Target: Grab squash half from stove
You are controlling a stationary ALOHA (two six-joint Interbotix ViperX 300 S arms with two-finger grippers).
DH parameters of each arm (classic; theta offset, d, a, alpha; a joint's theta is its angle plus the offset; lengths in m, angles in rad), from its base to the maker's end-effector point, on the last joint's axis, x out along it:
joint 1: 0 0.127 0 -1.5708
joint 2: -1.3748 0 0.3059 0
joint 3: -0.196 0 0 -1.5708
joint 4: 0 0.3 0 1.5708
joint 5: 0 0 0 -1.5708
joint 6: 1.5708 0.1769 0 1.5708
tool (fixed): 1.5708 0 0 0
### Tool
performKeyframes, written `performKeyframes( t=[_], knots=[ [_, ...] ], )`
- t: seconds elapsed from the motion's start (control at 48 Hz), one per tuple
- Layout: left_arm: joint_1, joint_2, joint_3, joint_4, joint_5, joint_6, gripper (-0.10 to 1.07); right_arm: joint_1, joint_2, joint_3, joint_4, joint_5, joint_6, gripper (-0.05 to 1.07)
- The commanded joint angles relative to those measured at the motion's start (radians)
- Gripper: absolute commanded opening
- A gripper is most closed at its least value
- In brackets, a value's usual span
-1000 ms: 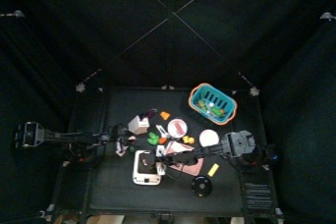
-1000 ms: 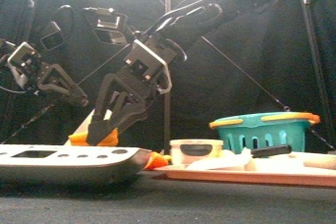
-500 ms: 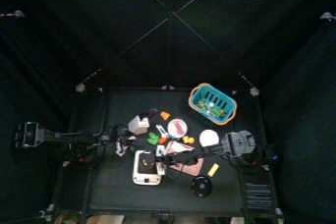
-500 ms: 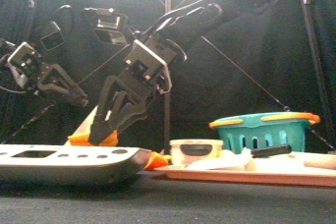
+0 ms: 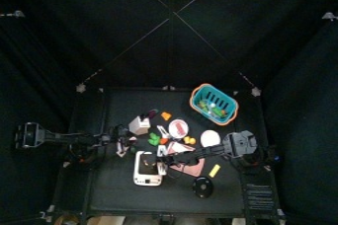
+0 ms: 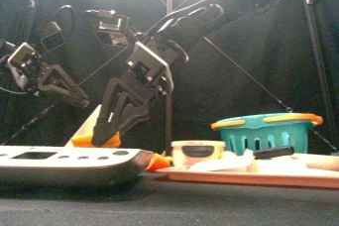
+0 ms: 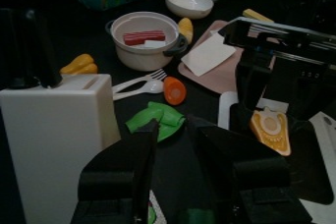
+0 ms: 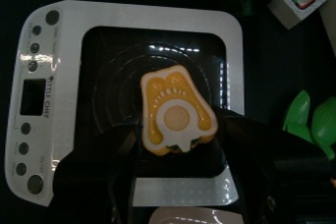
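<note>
Seen from straight overhead: a crowded black surface (image 5: 119, 106) with a white stove (image 5: 148, 167) near the front edge, left of centre. Lying flat on the stove's dark cooking plate, cut face up: the squash half (image 8: 172, 113), yellow-orange with a pale cream rim. From the right wrist camera, squash half framed directly between and just beyond the two jaws of the right end effector (image 8: 175, 174), jaws set wide, nothing held, tips not yet touching the piece. Long axis of the squash half running roughly in line with the reach of that end effector, narrower end pointing away, so the jaws flank its two long sides. From table height, right end effector (image 6: 117, 116) hanging tilted just above the stove (image 6: 66, 163), the squash itself showing above the stove's raised edge. Right arm clearly the nearer one, reaching across the middle from the right. Left end effector (image 7: 178, 169) resting back on the left side, jaws apart and empty, over a green toy piece (image 7: 168, 122). Elsewhere: a teal basket (image 5: 214, 103) well apart toward the back right. Likely next need: closing across the squash's width.
</note>
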Motion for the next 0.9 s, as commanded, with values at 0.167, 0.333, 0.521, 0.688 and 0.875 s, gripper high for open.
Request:
performKeyframes(
  t=[0.167,0.333,0.521,0.688,0.875],
  knots=[
    [0.003,-0.002,-0.012,-0.003,-0.005,-0.002,0.72,-0.006,-0.078,0.0,0.0,-0.002,0.003,0.76],
    [0.003,-0.002,-0.012,-0.008,-0.005,0.0,0.72,-0.006,-0.078,0.003,-0.003,-0.002,0.003,0.76],
    [0.003,0.0,-0.012,-0.017,-0.005,0.0,0.72,-0.011,-0.077,0.005,0.0,-0.002,0.003,0.76],
    [0.003,-0.002,-0.012,-0.023,-0.005,0.0,0.72,-0.017,-0.074,0.005,0.002,-0.002,0.003,0.76],
    [0.003,0.0,-0.012,-0.023,-0.005,0.0,0.72,-0.018,-0.072,0.005,0.002,-0.002,0.005,0.76]
  ],
)
